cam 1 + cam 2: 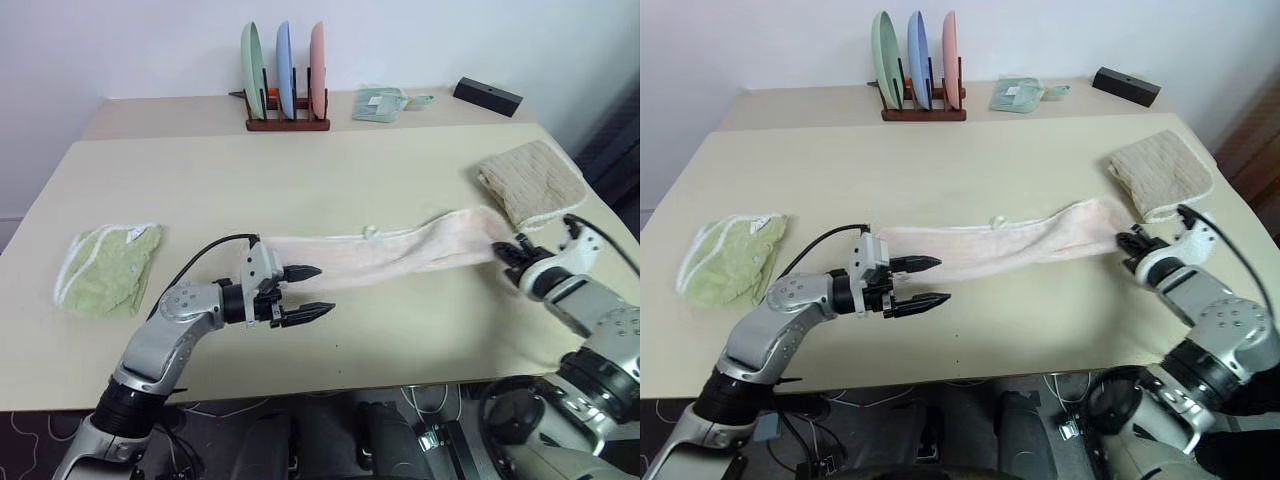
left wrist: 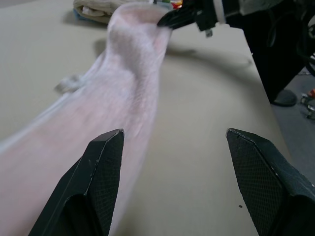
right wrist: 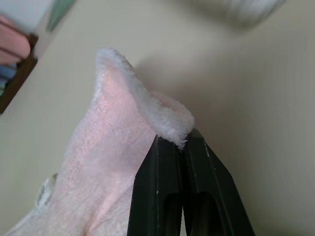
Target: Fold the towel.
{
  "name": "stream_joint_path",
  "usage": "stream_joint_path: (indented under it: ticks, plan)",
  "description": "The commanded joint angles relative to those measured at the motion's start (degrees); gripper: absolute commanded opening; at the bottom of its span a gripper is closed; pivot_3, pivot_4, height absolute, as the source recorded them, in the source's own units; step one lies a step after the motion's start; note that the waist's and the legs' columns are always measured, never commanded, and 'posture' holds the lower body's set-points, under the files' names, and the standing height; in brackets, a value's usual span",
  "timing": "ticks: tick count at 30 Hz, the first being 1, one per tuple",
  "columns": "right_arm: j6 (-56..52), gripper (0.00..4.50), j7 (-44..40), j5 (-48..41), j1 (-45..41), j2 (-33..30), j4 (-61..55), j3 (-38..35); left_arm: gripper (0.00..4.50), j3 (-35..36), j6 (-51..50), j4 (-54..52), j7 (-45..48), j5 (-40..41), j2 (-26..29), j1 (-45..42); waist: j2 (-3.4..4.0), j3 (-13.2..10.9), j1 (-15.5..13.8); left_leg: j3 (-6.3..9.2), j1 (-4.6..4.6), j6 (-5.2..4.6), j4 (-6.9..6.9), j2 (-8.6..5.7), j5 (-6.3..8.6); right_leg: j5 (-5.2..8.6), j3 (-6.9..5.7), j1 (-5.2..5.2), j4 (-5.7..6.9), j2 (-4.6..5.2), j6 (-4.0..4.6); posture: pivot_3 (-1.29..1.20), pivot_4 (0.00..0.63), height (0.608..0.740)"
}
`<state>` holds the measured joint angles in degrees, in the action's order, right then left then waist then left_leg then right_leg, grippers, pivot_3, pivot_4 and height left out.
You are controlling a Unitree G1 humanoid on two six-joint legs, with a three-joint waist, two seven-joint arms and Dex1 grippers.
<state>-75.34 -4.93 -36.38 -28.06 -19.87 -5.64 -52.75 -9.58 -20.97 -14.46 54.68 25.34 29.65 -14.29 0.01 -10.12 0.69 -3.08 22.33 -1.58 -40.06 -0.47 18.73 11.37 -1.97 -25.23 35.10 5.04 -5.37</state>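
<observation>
The right gripper (image 1: 1130, 243) pinches the pink towel (image 1: 385, 255) at its end, fingers clamped, seemingly to carry it over; the left gripper (image 1: 308, 292) gapes empty beside the other end, likely readying to grab.

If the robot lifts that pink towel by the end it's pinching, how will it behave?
Probably floppy: the pink towel lies stretched flat on the table, and its end curls limply above the shut right pincer. It likely trails and sags rather than rising whole. Its terry pile looks grippy, so slipping seems unlikely.
</observation>
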Motion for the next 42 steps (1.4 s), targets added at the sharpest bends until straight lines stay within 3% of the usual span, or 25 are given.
stream_joint_path:
  ticks: [1, 4, 10, 13, 16, 21, 26, 32, 35, 39, 42]
  plan:
    - [2.5, 0.06, -2.24, -1.07, 1.24, -2.74, -1.61, 2.59, 3.4, 1.14, 0.61, -1.74, -0.02, 0.25, 0.15, -0.25, 0.0, 0.0, 0.17, 0.0, -0.01, 0.0, 0.0, 0.01, 0.0, 0.0, 0.0, 0.0, 0.0, -0.01, 0.0, 0.0, 0.15, 0.74]
    - [6.38, 0.06, -5.74, 0.64, 3.74, -7.54, -2.66, 7.84, 3.4, 0.84, 1.21, -0.62, 0.42, -0.32, 0.23, -0.71, 0.02, -0.01, 0.12, -0.01, -0.02, 0.0, 0.01, 0.04, 0.0, 0.0, 0.03, -0.01, 0.02, -0.04, 0.0, 0.0, 0.15, 0.74]
    - [21.62, 0.06, -22.12, 5.06, 10.54, -19.6, -12.91, 27.47, 3.4, 0.81, 1.31, 0.28, 1.07, -0.72, 0.39, -1.59, 0.0, -0.03, 0.0, 0.01, -0.02, -0.01, 0.01, 0.04, 0.0, 0.02, 0.03, 0.0, -0.03, -0.05, -0.02, 0.0, 0.15, 0.74]
    - [32.22, 0.06, -31.06, 12.29, 15.5, -27.25, -17.26, 40.61, 3.4, 0.7, 1.24, 0.37, 1.09, -0.87, 0.18, -1.79, -0.03, -0.04, -0.11, 0.01, -0.02, -0.01, 0.01, 0.05, 0.01, 0.03, 0.03, 0.0, -0.05, -0.06, -0.04, 0.0, 0.15, 0.74]
    - [40.34, 0.06, -35.34, 19.06, 17.51, -30.86, -18.01, 51.08, 3.4, 0.54, 1.08, 0.26, 0.86, -0.96, -0.14, -1.9, -0.11, -0.08, -0.1, 0.02, -0.01, -0.01, 0.0, 0.04, 0.01, 0.04, 0.02, 0.01, -0.08, -0.05, -0.05, 0.0, 0.15, 0.74]
    - [44.81, 0.06, -34.26, 24.66, 13.17, -26.03, -13.62, 59.5, 3.4, 0.66, 0.89, -0.02, 0.13, -1.13, -0.6, -1.7, -0.13, -0.09, -0.12, 0.01, -0.01, 0.0, -0.05, 0.04, 0.0, 0.04, 0.02, 0.0, -0.07, -0.04, -0.04, 0.0, 0.15, 0.74]
    - [45.39, 0.06, -34.5, 27.18, 10.26, -22.44, -12.03, 62.76, 3.4, 0.9, 0.6, -1.0, -0.62, -1.02, -0.46, -0.74, -0.13, -0.09, -0.26, 0.04, 0.0, 0.01, -0.04, 0.05, 0.0, 0.04, -0.01, 0.0, -0.08, -0.03, -0.03, 0.0, 0.15, 0.74]
    - [47.33, 0.06, -37.57, 29.44, 10.35, -22.9, -11.93, 64.93, 3.4, 0.96, 0.46, -1.46, -1.49, -0.89, -0.55, -0.22, -0.13, -0.09, -0.44, 0.04, 0.01, 0.01, -0.04, 0.04, 0.0, 0.04, -0.02, 0.0, -0.08, -0.01, -0.02, 0.0, 0.15, 0.74]
    - [48.16, 0.94, -41.31, 27.89, 11.62, -24.64, -12.91, 63.76, 3.4, 0.94, 0.38, -1.53, -1.73, -0.86, -0.52, -0.13, -0.13, -0.09, -0.54, 0.05, 0.01, 0.01, -0.04, 0.04, 0.0, 0.04, -0.02, 0.0, -0.07, -0.02, -0.02, 0.0, 0.15, 0.74]
    - [47.5, 2.83, -43.23, 22.44, 11.86, -25.37, -13.31, 55.86, 3.4, 1.15, 0.18, -1.59, -2.15, -0.64, -0.55, 0.0, -0.13, -0.09, -1.0, 0.03, 0.0, 0.0, -0.05, 0.04, 0.0, 0.04, -0.02, 0.0, -0.07, -0.01, -0.02, 0.0, 0.15, 0.74]
    - [48.79, 2.83, -47.4, 18.31, 13.09, -27.7, -13.29, 49.88, 3.4, 1.17, -0.94, -2.59, -2.96, 0.05, -0.72, 0.71, -0.13, -0.09, -1.43, 0.03, 0.0, 0.0, -0.06, 0.04, 0.0, 0.04, -0.02, 0.01, -0.07, -0.01, -0.02, 0.0, 0.15, 0.74]
